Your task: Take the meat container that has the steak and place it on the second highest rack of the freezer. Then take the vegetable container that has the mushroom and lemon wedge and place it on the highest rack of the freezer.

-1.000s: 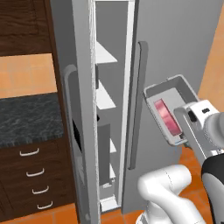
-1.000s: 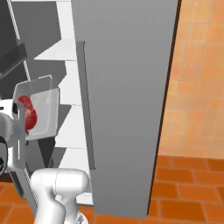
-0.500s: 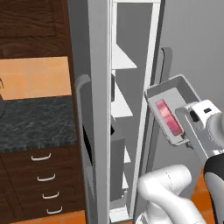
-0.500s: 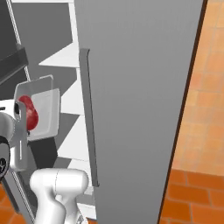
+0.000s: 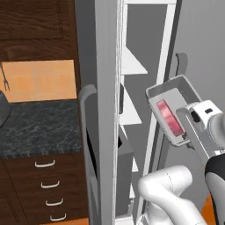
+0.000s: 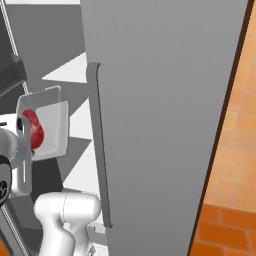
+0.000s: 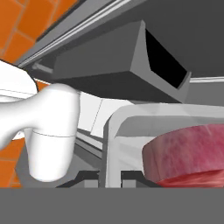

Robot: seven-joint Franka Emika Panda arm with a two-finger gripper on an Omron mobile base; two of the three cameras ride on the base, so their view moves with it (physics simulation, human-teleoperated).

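The gripper (image 5: pixel 190 137) is clamped narrowly on the near rim of the meat container (image 5: pixel 172 110), holding it tilted up in the air just in front of the open freezer (image 5: pixel 107 88). The steak (image 5: pixel 169 117) lies inside the container, toward the gripper's end. White shelves (image 5: pixel 132 66) show inside the freezer beyond the container, apart from it.

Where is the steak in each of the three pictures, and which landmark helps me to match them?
Left base view: the steak lies right of centre, in the meat container, before the open freezer.
Right base view: the steak is at the left edge, mid-height.
Hand view: the steak is at lower right.
Shared landmark: the meat container's pale rim around it.
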